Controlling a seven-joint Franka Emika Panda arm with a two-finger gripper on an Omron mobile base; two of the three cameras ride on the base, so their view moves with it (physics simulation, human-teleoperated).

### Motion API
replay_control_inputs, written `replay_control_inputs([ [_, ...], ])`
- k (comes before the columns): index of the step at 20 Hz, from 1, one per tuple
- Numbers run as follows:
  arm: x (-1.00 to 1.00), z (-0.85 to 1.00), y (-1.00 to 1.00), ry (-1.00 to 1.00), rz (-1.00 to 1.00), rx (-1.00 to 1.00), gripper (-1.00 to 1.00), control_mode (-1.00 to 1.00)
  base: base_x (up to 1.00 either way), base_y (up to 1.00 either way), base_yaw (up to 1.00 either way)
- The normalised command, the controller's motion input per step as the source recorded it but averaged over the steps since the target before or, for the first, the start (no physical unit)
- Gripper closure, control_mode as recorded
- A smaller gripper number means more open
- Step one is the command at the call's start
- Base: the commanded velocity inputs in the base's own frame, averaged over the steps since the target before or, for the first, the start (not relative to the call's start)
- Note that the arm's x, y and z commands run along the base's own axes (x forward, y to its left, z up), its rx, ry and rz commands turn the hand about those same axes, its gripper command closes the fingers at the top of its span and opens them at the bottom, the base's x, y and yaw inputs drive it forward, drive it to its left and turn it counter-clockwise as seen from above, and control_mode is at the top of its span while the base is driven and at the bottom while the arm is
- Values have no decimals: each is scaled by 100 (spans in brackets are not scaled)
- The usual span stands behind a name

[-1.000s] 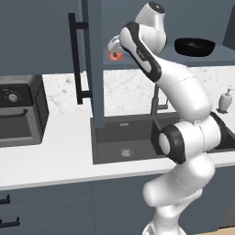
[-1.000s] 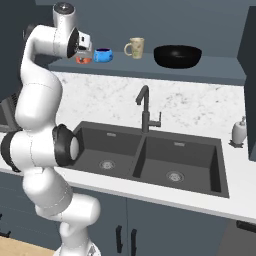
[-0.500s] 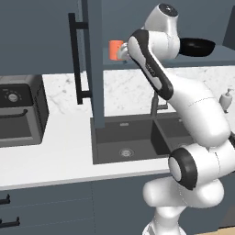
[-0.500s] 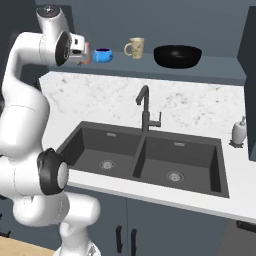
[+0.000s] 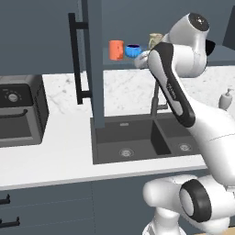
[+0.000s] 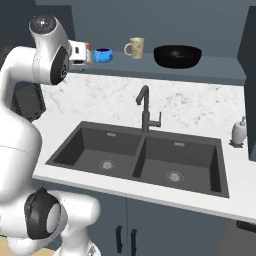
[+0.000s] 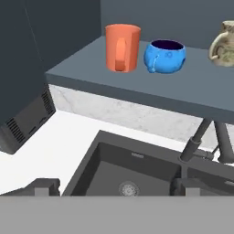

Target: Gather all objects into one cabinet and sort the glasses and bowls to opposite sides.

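Presently the gripper [image 7: 114,185] stands with its jaws spread wide and nothing between them; the two dark fingertips [image 7: 43,186] show far apart at the bottom of the hand view. Directly below the jaws lies the black double sink [image 7: 137,171], with the round drain of its left basin just ahead of the gap between the tips. The dark faucet [image 7: 199,139] rises near the right fingertip. To the left of the jaws, the white counter [image 7: 55,137] carries a dark appliance [image 7: 25,119] with a vented side.

Beyond the jaws and above them runs the open shelf [image 7: 137,87] of the cabinet. On it, straight ahead of the gripper, stands the orange cup [image 7: 122,48], upright, its handle facing the camera. The blue bowl [image 7: 165,56] sits just beside the cup on its right; whether the two touch cannot be told. Farther right, well apart from the bowl, the beige mug [image 7: 224,43] is cut by the frame edge.

In the right base view the gripper [image 6: 80,51] is level with the shelf, close to the cup [image 6: 89,54]. The wide black bowl [image 6: 177,55] rests farthest along the shelf, past the mug [image 6: 135,47]. The cabinet door [image 5: 94,59] hangs open, its long black handle [image 5: 75,57] facing the room. A white soap dispenser [image 6: 239,132] stands on the counter, far right of the sink.
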Motion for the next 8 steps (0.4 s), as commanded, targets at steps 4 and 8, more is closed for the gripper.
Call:
replay_control_inputs([
  [4,-52,7,-46,-10,-8,0,-100,-100,0,0,0],
  [8,-15,12,-45,-9,-21,0,-100,-100,0,0,0],
])
